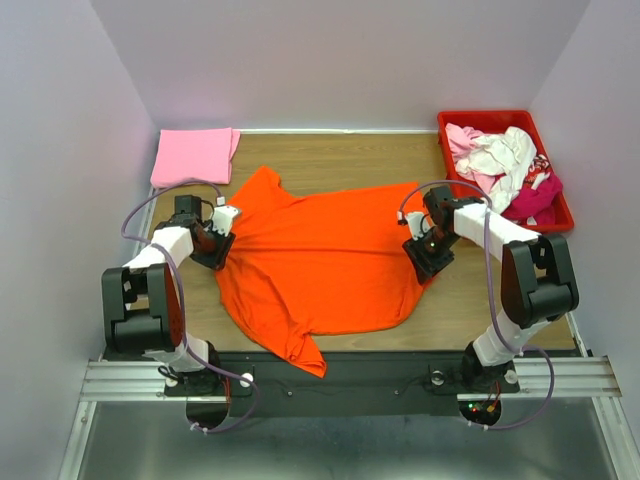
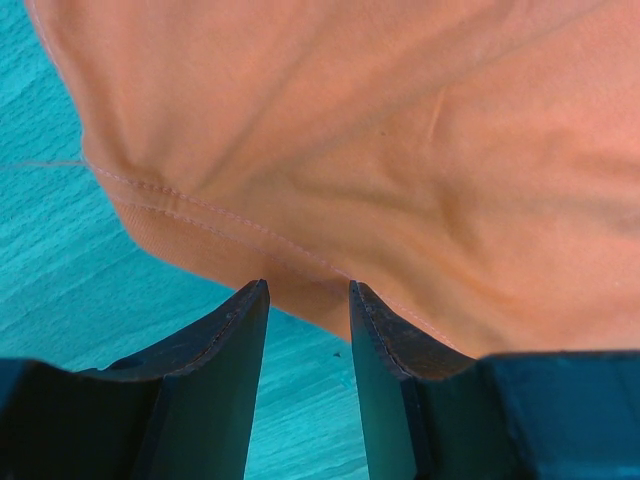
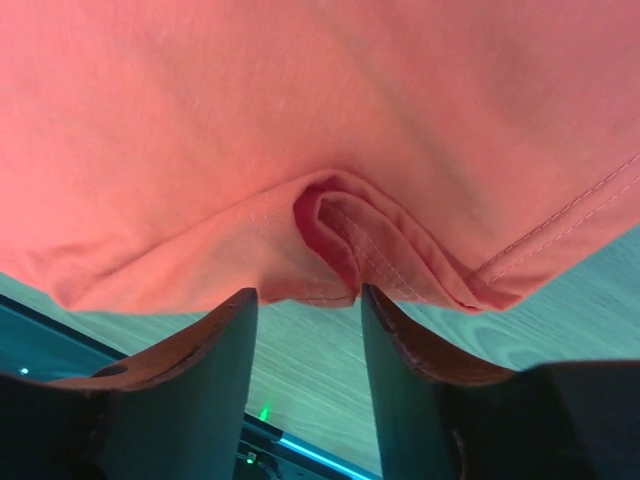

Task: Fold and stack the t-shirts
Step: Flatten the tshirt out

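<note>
A bright orange t-shirt [image 1: 320,260] lies spread across the middle of the wooden table. My left gripper [image 1: 222,243] sits at its left edge; in the left wrist view the gripper [image 2: 308,288] is open, its tips at the stitched hem [image 2: 200,215], holding nothing. My right gripper [image 1: 420,252] sits at the shirt's right edge; in the right wrist view the gripper [image 3: 308,294] is open just before a bunched fold of the hem [image 3: 335,235]. A folded light pink t-shirt [image 1: 195,156] lies at the back left. White and magenta t-shirts [image 1: 505,165] fill the crate.
A red plastic crate [image 1: 452,125] stands at the back right, just behind my right arm. The table [image 1: 330,150] is walled in at the back and both sides. A metal rail [image 1: 330,375] runs along the near edge under the arm bases.
</note>
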Motion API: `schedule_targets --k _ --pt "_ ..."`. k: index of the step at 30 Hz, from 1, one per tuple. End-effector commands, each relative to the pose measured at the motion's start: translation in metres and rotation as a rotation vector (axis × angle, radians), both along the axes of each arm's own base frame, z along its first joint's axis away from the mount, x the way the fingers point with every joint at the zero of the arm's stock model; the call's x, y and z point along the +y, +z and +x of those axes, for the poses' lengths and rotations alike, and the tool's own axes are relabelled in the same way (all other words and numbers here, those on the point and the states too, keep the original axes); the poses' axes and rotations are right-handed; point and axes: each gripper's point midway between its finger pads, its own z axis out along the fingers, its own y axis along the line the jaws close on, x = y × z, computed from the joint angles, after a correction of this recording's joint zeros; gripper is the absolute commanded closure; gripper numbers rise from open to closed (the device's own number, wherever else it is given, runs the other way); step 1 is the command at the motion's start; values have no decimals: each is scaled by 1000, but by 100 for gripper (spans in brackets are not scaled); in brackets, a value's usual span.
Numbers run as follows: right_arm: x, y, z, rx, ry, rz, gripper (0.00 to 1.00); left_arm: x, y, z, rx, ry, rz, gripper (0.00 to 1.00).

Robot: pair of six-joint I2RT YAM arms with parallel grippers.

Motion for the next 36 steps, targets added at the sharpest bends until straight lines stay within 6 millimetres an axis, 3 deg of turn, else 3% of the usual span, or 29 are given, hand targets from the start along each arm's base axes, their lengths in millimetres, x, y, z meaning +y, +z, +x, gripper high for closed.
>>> schedule_targets --k 1,4,7,10,14,20,22,25,27,28,31,32,34,36 --pt "10 9 15 -43 -14 43 51 2 -3 3 -8 -11 13 51" --pt "10 10 11 -38 -11 48 52 3 -7 4 0 -9 18 51" --pt "5 11 5 -34 0 24 82 4 -11 5 3 -7 26 53" --pt "-5 19 -7 -34 15 -12 100 7 -14 4 14 -9 38 56" --pt "-28 33 -38 -41 38 -94 99 11 -17 4 18 -12 60 63" --pt "-70 31 -74 -26 79 -282 99 13 -19 8 22 -10 69 65" --pt "-75 30 -82 -15 89 -303 100 13 -17 11 17 -10 71 66" --pt "-82 25 -109 113 141 -319 88 14 -18 11 22 -9 74 66" --pt "-83 32 -112 128 161 -321 79 14 -18 9 27 -10 75 66" --pt "-83 35 -110 120 168 -321 63 14 -18 8 32 -10 72 66" --pt "-76 53 -89 49 165 -295 48 13 -9 9 13 -18 72 65" --pt "-70 64 -72 -6 155 -275 47 13 -3 9 3 -20 69 65" --pt "-56 71 -55 -50 137 -212 47 9 6 11 -11 -35 54 64" --pt "-42 67 -36 -74 112 -162 50 6 18 12 -34 -39 38 62"
